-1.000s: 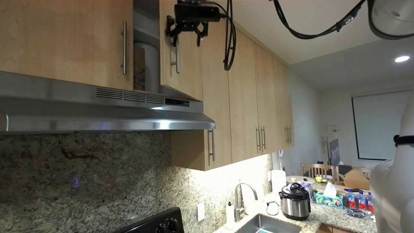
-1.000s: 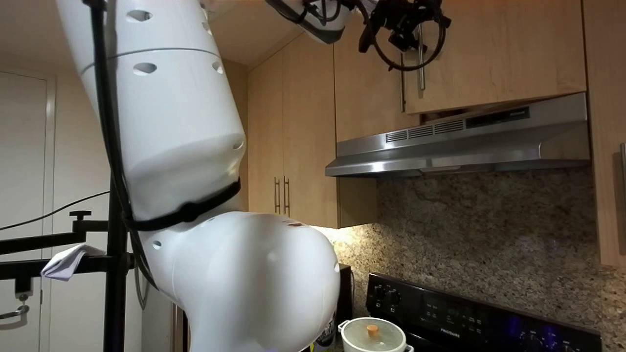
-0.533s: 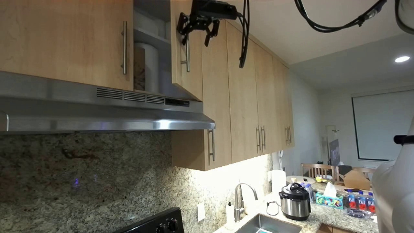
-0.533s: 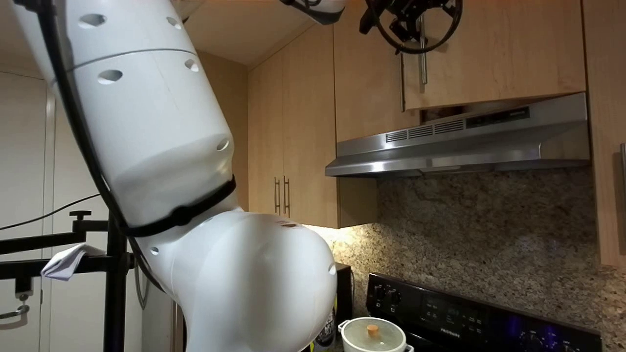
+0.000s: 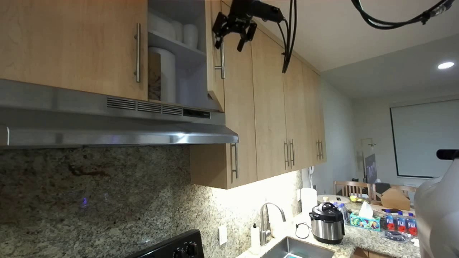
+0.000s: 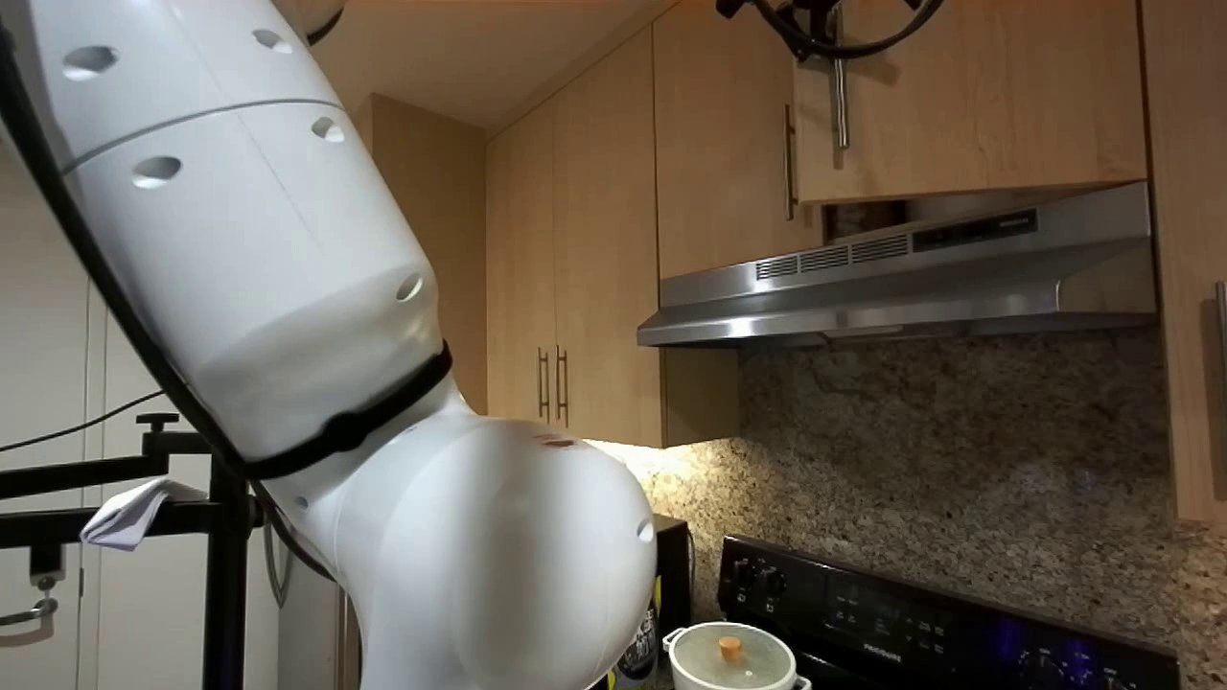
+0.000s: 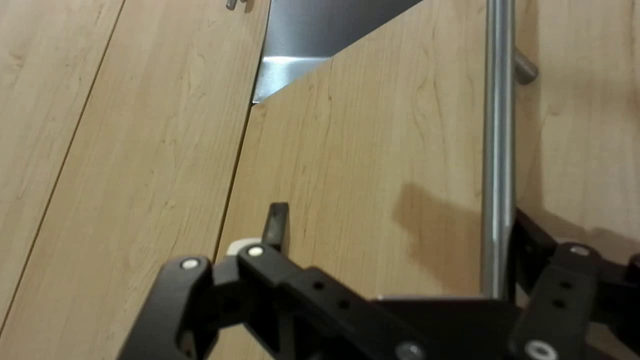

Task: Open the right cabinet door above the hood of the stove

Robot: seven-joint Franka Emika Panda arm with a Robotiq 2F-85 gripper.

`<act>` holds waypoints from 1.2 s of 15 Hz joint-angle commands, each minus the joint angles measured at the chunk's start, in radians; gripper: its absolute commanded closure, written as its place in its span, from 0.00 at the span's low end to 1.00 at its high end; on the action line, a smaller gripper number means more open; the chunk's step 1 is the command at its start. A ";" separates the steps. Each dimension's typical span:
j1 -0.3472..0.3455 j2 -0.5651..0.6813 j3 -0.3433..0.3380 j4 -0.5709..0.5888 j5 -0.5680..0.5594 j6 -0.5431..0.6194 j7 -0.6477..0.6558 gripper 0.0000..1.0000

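Your gripper [image 5: 229, 46] stands wide, 1 finger [image 7: 532, 242] close by the handle [image 7: 497, 150], contact unclear. Swing the door [image 7: 375, 150] gently along its arc, or that finger may slip off.

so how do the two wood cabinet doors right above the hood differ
The right cabinet door stands open, while the left cabinet door is shut. The right door's handle sits near its left edge, the left door's handle near its right edge. The gripper is at the right door's handle, while the left door's handle is clear of it. Both are light wood with slim steel bar handles.
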 commanded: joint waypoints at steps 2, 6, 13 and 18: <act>-0.089 -0.055 -0.071 0.004 0.005 0.040 -0.206 0.00; -0.094 -0.108 -0.078 -0.064 0.037 0.078 -0.255 0.00; -0.090 -0.143 -0.100 -0.115 0.057 0.125 -0.274 0.00; -0.093 -0.147 -0.106 -0.119 0.069 0.133 -0.288 0.00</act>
